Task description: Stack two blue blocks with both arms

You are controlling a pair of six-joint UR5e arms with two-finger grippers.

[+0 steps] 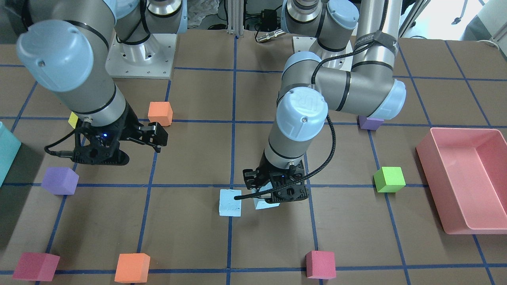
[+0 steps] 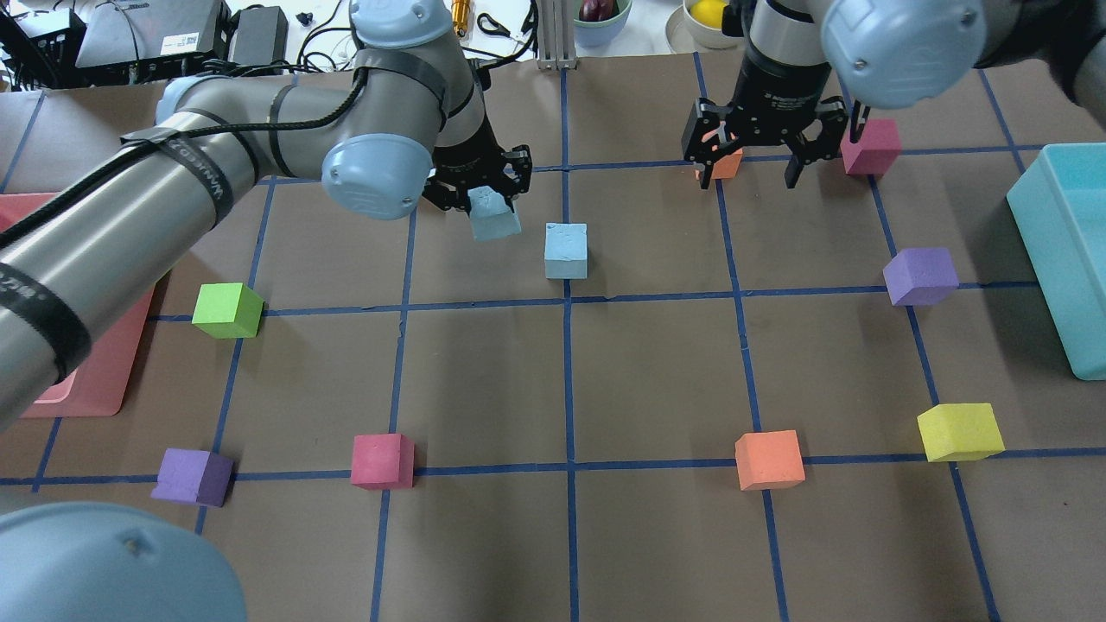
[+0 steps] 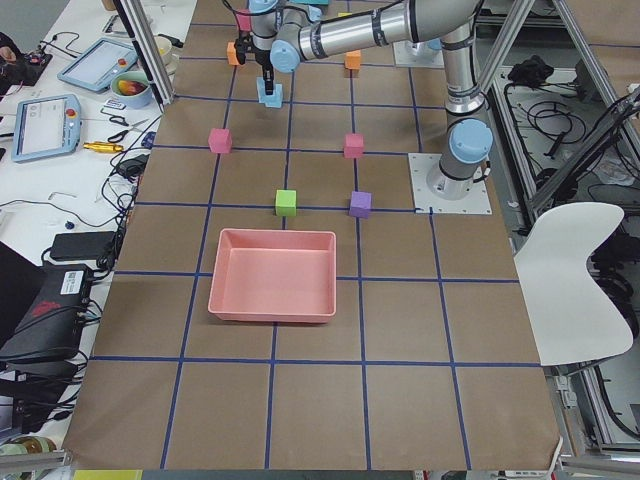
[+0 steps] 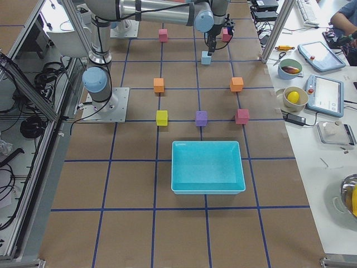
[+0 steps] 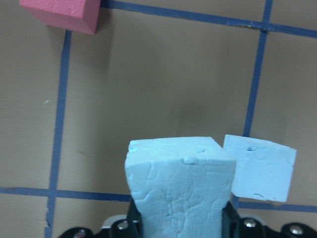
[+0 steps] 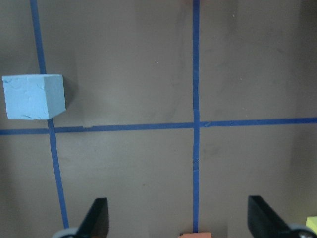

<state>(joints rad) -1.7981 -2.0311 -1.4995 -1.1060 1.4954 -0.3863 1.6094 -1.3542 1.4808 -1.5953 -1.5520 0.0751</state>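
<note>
- One pale sky-blue foam cube [image 2: 494, 218] was pinched by the left fingers [image 2: 518, 177], ready for stacking.
- A second pale blue foam cube [image 2: 566, 250] was seen resting on the tabletop [image 2: 648, 371] just beside, as base.
- The right fingers [image 6: 96, 218] were held spread, empty.

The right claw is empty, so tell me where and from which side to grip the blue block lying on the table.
Come straight down from above with the right claw and pinch two opposite side faces of the loose blue block. It sits flat, a cube with clear top; the left claw holding the other block crowds one side.
</note>
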